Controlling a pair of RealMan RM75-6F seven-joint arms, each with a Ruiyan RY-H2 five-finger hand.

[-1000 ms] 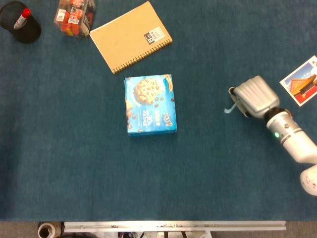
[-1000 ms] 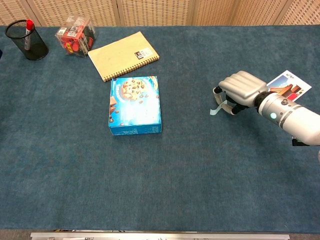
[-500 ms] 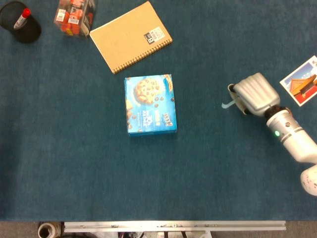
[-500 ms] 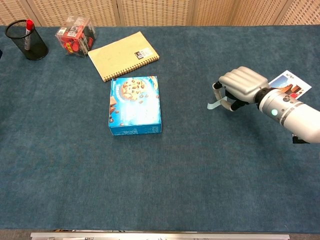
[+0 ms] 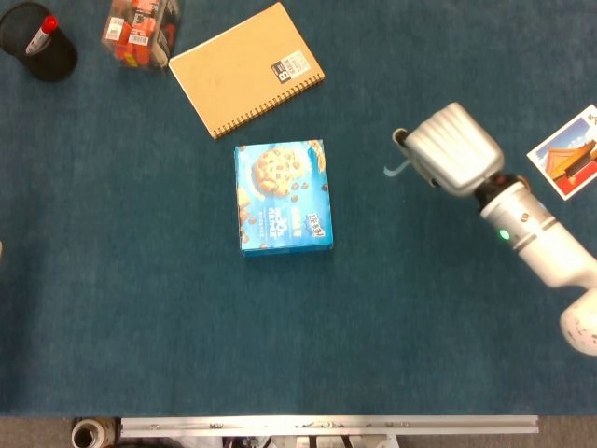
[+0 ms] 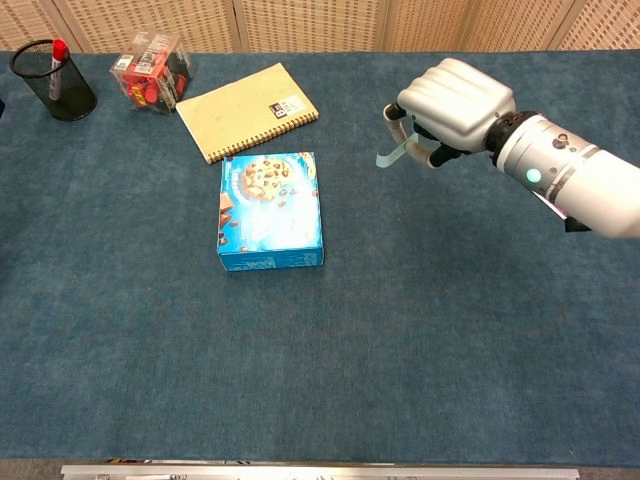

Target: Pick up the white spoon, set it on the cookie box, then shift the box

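The blue cookie box [image 5: 284, 197] [image 6: 270, 210] lies flat near the middle of the blue table. My right hand [image 5: 451, 148] [image 6: 455, 100] hovers above the table to the right of the box, fingers curled around the white spoon [image 5: 395, 168] [image 6: 391, 154]. Only a pale end of the spoon pokes out on the hand's left side; the rest is hidden under the fingers. My left hand is not visible in either view.
A tan spiral notebook [image 5: 246, 68] [image 6: 247, 110] lies just behind the box. A clear pack of red items [image 5: 140, 31] [image 6: 152, 72] and a black pen cup [image 5: 37, 41] [image 6: 55, 80] stand at the far left. A postcard [image 5: 567, 152] lies by the right edge.
My right hand has lifted off the table with the spoon and travelled left and away from me, closer to the cookie box. The box has stayed put.
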